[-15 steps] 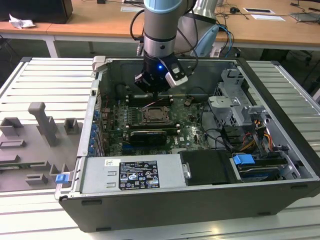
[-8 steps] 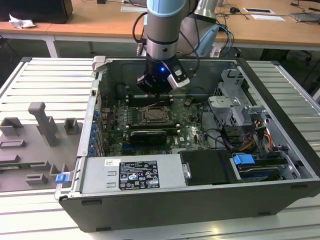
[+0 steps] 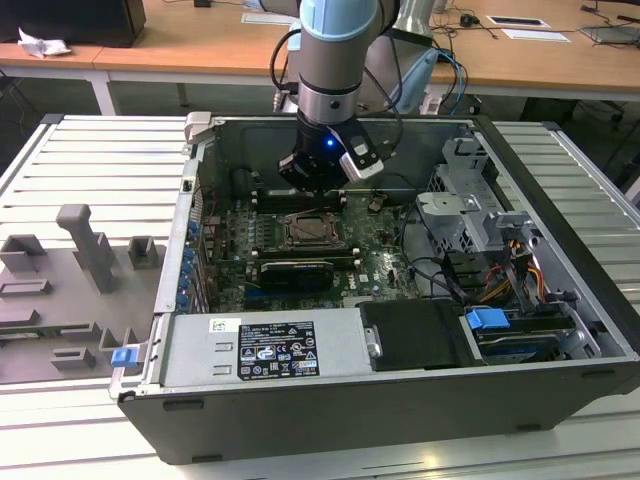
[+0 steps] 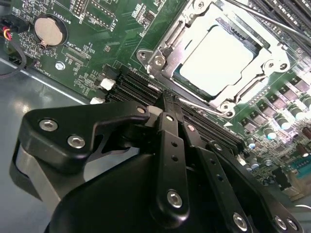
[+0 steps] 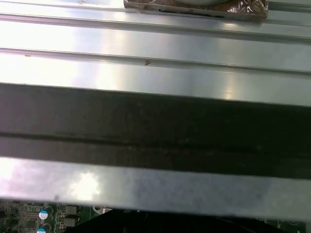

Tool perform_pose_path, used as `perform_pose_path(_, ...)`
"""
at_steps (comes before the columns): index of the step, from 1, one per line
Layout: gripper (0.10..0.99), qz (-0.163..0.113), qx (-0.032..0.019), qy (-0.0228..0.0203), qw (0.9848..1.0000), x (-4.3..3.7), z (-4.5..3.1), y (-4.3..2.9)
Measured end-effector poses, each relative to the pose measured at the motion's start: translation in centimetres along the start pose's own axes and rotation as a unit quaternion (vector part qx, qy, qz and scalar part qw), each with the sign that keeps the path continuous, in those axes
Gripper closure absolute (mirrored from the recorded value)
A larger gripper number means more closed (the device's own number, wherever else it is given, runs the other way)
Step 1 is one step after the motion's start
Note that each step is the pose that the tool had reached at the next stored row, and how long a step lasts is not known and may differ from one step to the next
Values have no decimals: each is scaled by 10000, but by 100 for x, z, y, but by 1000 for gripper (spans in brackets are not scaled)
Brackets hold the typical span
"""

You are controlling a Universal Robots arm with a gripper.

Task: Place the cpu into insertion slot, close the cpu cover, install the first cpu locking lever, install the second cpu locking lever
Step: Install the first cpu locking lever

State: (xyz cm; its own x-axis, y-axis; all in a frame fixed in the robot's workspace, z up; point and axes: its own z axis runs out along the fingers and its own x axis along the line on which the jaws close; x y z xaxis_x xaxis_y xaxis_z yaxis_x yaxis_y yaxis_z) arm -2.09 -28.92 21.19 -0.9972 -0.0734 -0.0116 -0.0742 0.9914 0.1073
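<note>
CPU (image 4: 221, 60) seated in the insertion slot (image 4: 194, 90), pale face up, framed by the cpu cover (image 4: 274, 60) lying flat over it — claw (image 4: 167, 99) with fingers drawn together, empty, just beside the socket's edge near a wire lever (image 4: 204, 108)

Legible text on the motherboard.

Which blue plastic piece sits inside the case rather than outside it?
The blue tab by the drive bay, at the exterior view's right; the other blue clip lies outside the case.
</note>
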Motion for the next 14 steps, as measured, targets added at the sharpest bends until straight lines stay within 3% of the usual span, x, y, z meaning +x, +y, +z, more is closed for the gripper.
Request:
perform_pose_path(7, 980, -3, 4, -23, 10000, -11, 50, -6)
perform_pose_path(14, 980, -3, 64, -22, 10000, -13, 82, -11)
